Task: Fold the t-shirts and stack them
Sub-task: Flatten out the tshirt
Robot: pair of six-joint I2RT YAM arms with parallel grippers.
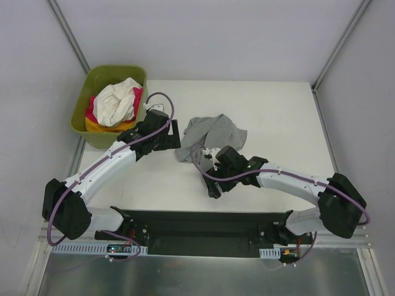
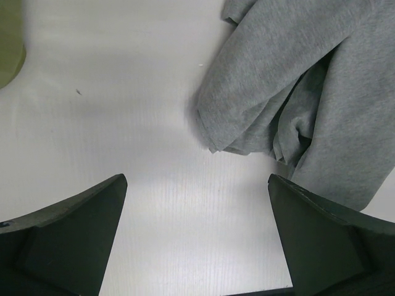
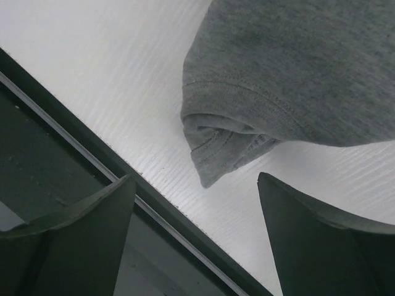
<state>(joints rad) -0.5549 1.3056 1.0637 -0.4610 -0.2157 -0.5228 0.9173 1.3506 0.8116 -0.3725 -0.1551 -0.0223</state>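
Left wrist view: the left tool (image 2: 196, 185) hangs released, its fingers spread wide with nothing between them, over the bare white bench (image 2: 123, 111). The crumpled grey t-shirt (image 2: 308, 80) lies just ahead and to the right of it, touching neither finger. The right tool (image 3: 196, 179) is likewise released, jaws wide apart. A hemmed corner of the same shirt lies just ahead of its gap, with a dark strip (image 3: 55, 160) along the bench edge to its left. In the top external view, the white t-shirt (image 1: 117, 102), magenta-pink t-shirt (image 1: 91, 112) and orange-yellow t-shirt (image 1: 102, 126) sit bundled in the olive-green tub (image 1: 79, 105), ahead-left of the left tool.
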